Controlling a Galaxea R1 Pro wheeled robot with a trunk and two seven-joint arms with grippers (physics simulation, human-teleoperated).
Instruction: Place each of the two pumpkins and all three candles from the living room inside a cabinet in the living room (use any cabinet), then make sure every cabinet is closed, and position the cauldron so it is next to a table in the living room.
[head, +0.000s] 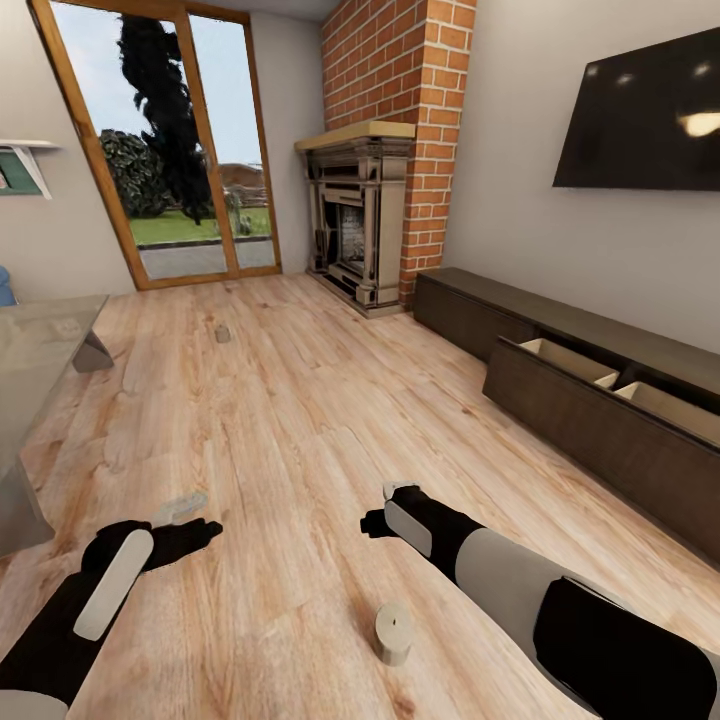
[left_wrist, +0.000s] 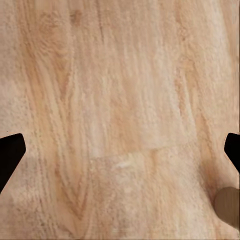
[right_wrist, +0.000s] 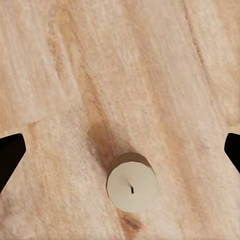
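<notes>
A candle (right_wrist: 132, 187) stands upright on the floor (head: 300, 420), wick up, directly under the wide-open, empty right gripper (right_wrist: 120, 152); left gripper (left_wrist: 120, 152) likewise wide open, empty

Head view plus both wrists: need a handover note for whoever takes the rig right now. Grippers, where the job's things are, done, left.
Left gripper: open, empty, over bare floor.
Right gripper: open, empty, directly above an upright candle on the floor.
Candles: a second small one sits farther off toward the glass door.
Cabinet: one front panel tilted open, pale compartments look empty.
Table at the left edge.
Done: cabinet opened.
Left: all three candles in, both pumpkins, the cauldron by the table, cabinet closed.
</notes>
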